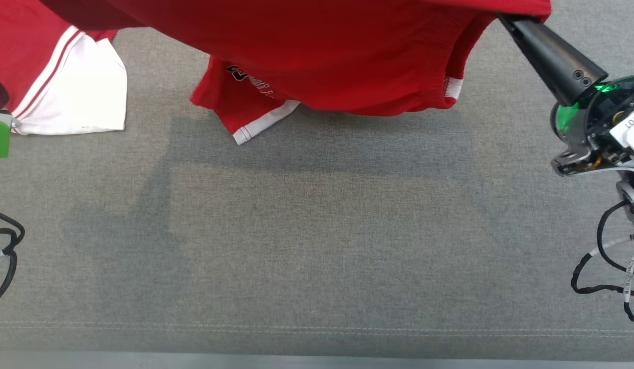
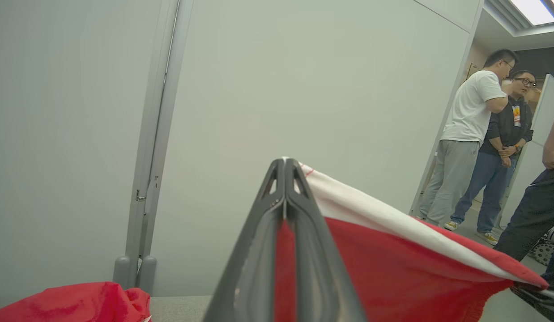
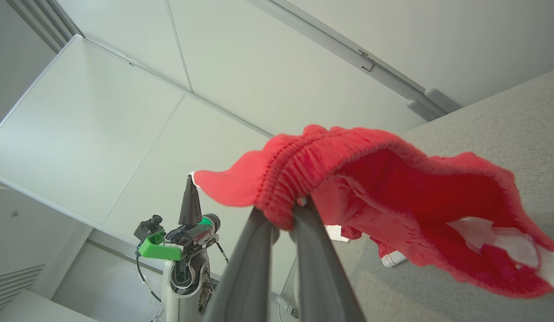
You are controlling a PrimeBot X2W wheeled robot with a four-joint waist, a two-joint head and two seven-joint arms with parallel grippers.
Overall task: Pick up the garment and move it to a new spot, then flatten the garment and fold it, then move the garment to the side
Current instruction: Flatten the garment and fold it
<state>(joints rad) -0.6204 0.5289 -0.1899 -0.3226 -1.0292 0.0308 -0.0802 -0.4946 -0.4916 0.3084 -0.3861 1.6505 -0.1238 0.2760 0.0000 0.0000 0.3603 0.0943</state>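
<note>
The red garment (image 1: 322, 56) with white trim is stretched in the air between both grippers above the grey table (image 1: 317, 246). My right gripper (image 1: 506, 19) at the upper right is shut on one red corner; its wrist view shows the fingers (image 3: 259, 250) pinching the gathered waistband (image 3: 286, 179). In the left wrist view my left gripper (image 2: 285, 165) is shut on white trim, and the garment (image 2: 393, 259) runs off to the right from there. A hem with white trim (image 1: 260, 123) and a red-and-white panel (image 1: 71, 87) hang low; whether they touch the table I cannot tell.
The table's front edge (image 1: 317, 353) runs along the bottom of the head view. Loose cables (image 1: 609, 261) hang by the right arm, and more cables (image 1: 4, 246) at the left. Pale wall panels (image 2: 304, 89) stand behind the table. Three people (image 2: 469, 134) stand beyond, in a doorway.
</note>
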